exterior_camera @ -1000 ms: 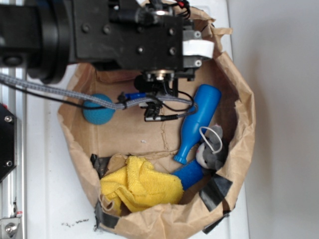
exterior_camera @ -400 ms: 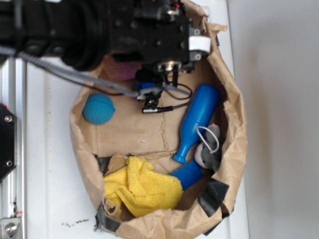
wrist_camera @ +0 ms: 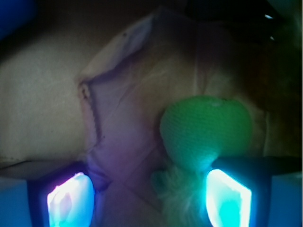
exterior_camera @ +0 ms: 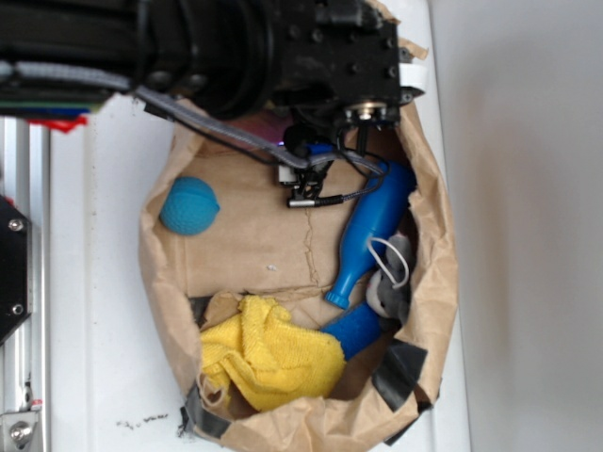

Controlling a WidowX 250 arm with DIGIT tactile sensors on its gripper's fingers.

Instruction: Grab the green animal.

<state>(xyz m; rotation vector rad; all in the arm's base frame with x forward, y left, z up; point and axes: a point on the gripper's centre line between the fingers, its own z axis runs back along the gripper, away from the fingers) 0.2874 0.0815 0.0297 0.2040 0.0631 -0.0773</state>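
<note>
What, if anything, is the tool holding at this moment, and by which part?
Nothing. The tool is open, its pads spread wide, and the green animal lies on the brown paper near the right-hand pad, not clamped.

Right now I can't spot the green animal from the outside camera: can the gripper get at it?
Probably yes. In the wrist view the green animal lies on brown paper just ahead of the open gripper, nothing between them, though it sits off-centre beside one lit finger.
</note>
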